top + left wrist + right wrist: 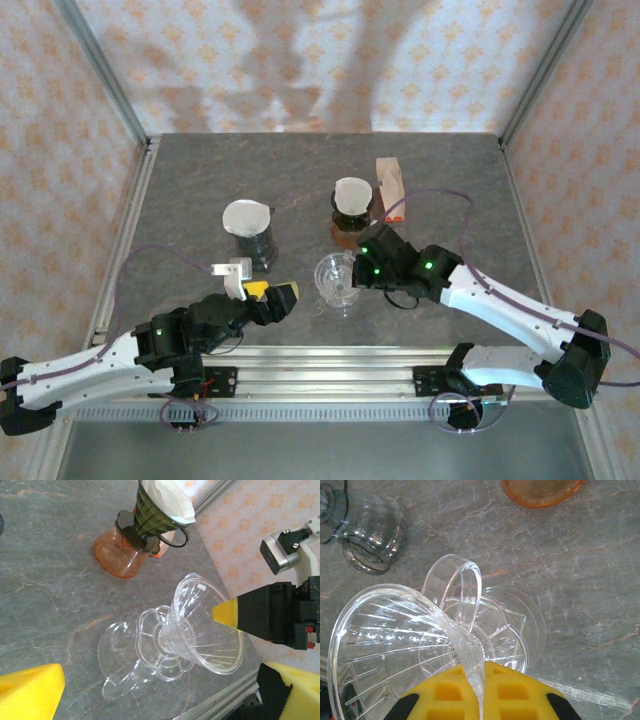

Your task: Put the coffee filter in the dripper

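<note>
Since a light plastic cone would slide about under a paper pushed into it, we are pinching the clear dripper (338, 283) by its rim with the right gripper (360, 270). Its yellow pads (515, 692) are closed on either side of the thin wall. The dripper is sitting mouth up close to the near edge of the table (180, 200), about midway along it. Its foot is resting on a clear server. Nothing is lying inside it yet.

The left gripper (272, 296) is hovering just beside the dripper on its left, with its jaws spread wide and nothing between them. We are judging that it is being left free to fetch the paper.

The coffee filter (167, 497) is standing in a dark green dripper (150, 515) on an orange server (117, 555), just beyond the clear dripper and farther from the near edge. A second white filter (246, 216) is lying over a dark vessel (260, 248) toward the left side. We cannot say which of the two is meant. The left one is lying nearer the free gripper, so we are judging it the easier reach.
</note>
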Available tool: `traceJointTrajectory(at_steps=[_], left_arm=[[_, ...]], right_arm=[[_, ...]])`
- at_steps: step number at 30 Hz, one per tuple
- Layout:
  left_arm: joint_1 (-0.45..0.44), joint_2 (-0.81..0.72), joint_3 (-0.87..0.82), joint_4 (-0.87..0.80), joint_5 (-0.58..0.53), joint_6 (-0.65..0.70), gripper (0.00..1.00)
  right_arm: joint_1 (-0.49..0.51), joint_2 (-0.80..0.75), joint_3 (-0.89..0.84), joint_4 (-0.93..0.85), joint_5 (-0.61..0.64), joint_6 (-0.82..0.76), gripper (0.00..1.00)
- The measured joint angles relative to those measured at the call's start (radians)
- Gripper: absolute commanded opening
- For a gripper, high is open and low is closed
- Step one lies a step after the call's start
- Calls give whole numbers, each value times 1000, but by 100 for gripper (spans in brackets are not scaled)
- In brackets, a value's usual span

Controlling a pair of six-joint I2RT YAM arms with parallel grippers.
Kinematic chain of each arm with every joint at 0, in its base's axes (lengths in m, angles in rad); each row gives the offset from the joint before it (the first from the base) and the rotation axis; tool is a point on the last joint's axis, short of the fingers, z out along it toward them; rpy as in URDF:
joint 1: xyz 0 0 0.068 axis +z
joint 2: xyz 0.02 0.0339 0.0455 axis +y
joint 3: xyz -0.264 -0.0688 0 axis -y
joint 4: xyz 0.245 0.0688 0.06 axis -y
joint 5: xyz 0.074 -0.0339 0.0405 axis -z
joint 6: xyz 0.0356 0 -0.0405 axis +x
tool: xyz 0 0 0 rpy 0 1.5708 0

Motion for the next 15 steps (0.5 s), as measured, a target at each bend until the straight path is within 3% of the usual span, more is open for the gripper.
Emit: traceJointTrajectory(at_steps=[3, 6, 8, 11, 15], left_arm=[[0, 2, 0, 0, 0, 0, 100], [0, 2, 0, 0, 0, 0, 100], [0, 2, 0, 0, 0, 0, 100], [0, 2, -1, 0, 0, 0, 100], [0, 6, -1, 0, 0, 0, 100]], right_arm=[[-3, 0, -1, 0, -3, 6, 13], [-3, 0, -8, 1, -3, 16, 42], [-3, -2, -13, 0, -2, 15, 54], [-3, -11, -14, -1, 2, 18, 61], [-3, -38, -14, -3, 25, 16, 63]])
